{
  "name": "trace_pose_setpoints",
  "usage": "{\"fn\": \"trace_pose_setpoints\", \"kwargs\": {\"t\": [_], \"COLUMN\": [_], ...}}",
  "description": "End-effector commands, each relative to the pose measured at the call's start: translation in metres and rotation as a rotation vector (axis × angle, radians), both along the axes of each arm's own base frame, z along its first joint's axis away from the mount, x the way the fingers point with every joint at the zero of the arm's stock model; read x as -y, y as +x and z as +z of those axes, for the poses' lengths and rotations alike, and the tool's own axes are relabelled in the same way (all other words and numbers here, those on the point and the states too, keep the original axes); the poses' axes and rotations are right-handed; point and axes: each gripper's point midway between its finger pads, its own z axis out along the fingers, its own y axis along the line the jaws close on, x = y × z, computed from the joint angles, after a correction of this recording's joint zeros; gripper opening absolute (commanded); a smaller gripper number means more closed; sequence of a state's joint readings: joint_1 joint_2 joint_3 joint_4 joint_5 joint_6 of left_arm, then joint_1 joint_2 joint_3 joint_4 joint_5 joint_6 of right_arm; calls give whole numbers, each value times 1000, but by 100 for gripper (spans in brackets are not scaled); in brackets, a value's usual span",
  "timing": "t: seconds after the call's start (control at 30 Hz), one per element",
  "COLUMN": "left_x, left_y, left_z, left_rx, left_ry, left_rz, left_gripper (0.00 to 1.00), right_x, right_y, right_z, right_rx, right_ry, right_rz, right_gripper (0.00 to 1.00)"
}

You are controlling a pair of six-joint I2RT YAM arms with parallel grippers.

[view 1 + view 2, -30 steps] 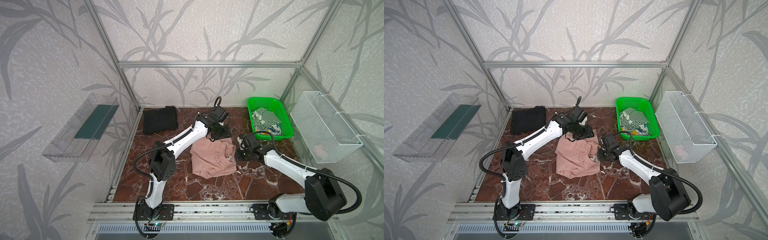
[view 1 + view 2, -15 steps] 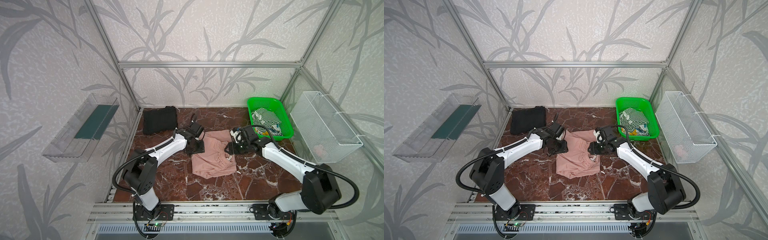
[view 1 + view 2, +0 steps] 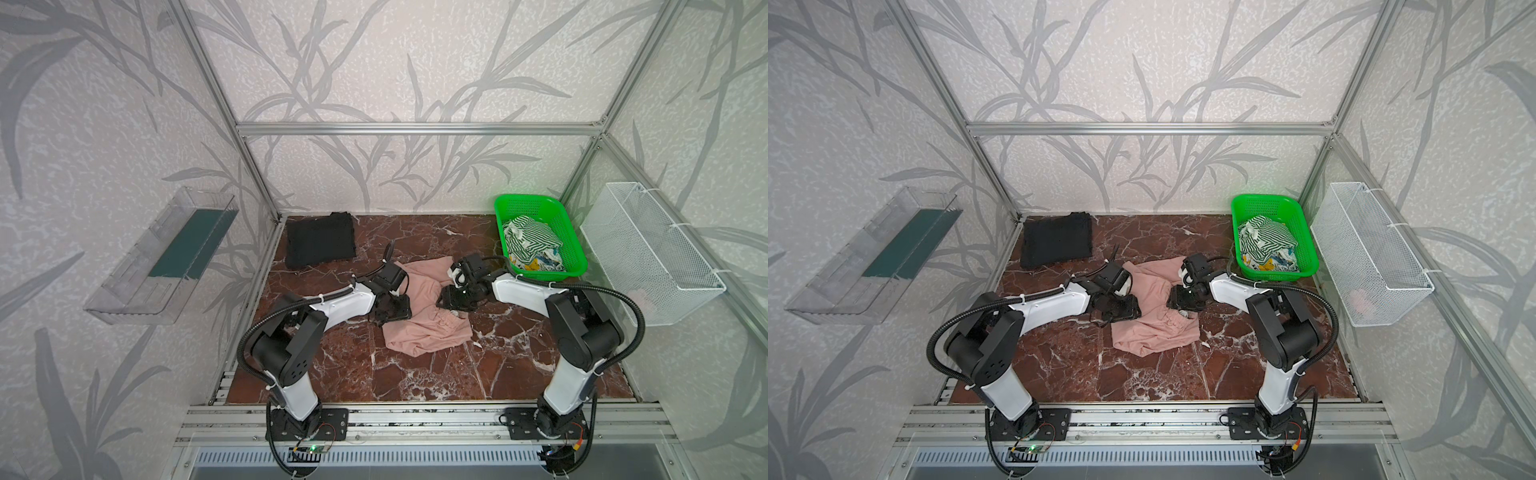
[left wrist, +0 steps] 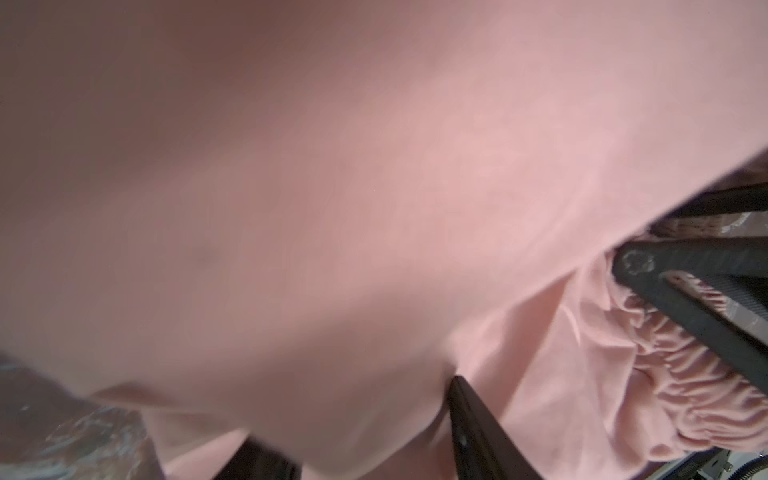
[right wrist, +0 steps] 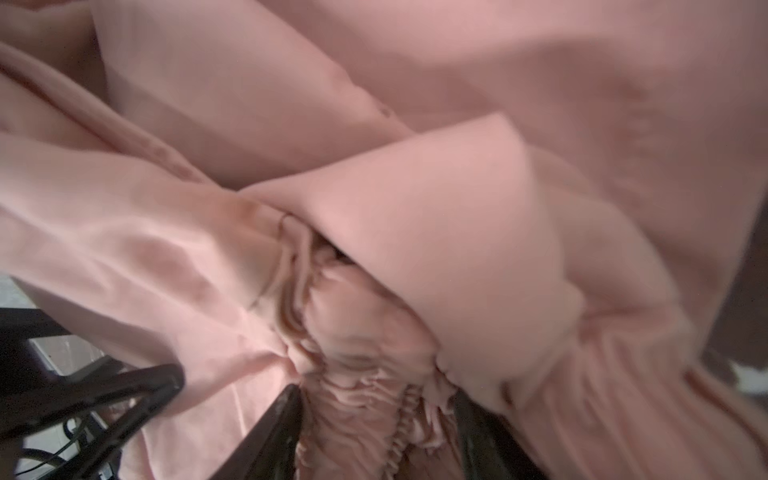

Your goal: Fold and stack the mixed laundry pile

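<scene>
Dusty-pink drawstring shorts (image 3: 424, 328) (image 3: 1154, 332) lie crumpled mid-table. My left gripper (image 3: 390, 309) (image 3: 1121, 309) is low at their left edge. In the left wrist view its jaws (image 4: 357, 415) stand apart, open, with pink cloth (image 4: 332, 187) bulging between them. My right gripper (image 3: 451, 301) (image 3: 1179, 301) is at the shorts' right side, open, its jaws (image 5: 376, 395) astride the gathered waistband. A folded black T-shirt (image 3: 320, 241) (image 3: 1057, 241) lies at the far left. Striped cloth (image 3: 528, 237) and a small printed piece (image 3: 540, 259) sit in the green basket (image 3: 528, 199).
A white wire basket (image 3: 648, 253) (image 3: 1370, 257) hangs on the right wall. A clear shelf (image 3: 166, 253) is fixed to the left wall. Aluminium frame posts stand at the table's far corners. Bare marble shows along the near side of the table.
My left gripper has come from the far middle down to the shorts' left edge. My right gripper has opened and shifted to the shorts' far right side.
</scene>
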State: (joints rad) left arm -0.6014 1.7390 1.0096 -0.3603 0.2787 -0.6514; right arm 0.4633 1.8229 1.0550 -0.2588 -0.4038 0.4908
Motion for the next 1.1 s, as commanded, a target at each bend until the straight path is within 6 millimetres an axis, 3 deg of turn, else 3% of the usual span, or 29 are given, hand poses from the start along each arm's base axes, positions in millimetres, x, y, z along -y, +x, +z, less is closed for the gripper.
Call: {"fn": "trace_pose_setpoints", "kwargs": {"t": [0.0, 0.1, 0.2, 0.5, 0.77, 0.93, 1.07], "left_x": [8, 8, 8, 9, 7, 3, 5], "left_y": [1, 2, 6, 18, 26, 31, 33], "left_z": [-11, -9, 2, 21, 52, 92, 116], "left_rx": [-4, 0, 27, 70, 129, 197, 242], "left_ry": [-22, -15, -13, 3, 2, -8, -24], "left_rz": [-13, -11, -6, -9, 4, 2, -26], "left_gripper": [52, 51, 51, 51, 51, 52, 52], "right_x": [-21, -25, -27, -32, -15, 25, 62], "right_y": [4, 7, 7, -1, -3, -13, -26], "right_z": [-2, 11, 35, 98, 106, 105, 88], "right_rx": [-8, 29, 93, 201, 248, 283, 295], "right_ry": [98, 133, 154, 205, 133, -38, -165], "right_rz": [32, 46, 85, 205, 152, 52, -59], "right_gripper": [48, 28, 16, 6, 0, 0, 0]}}
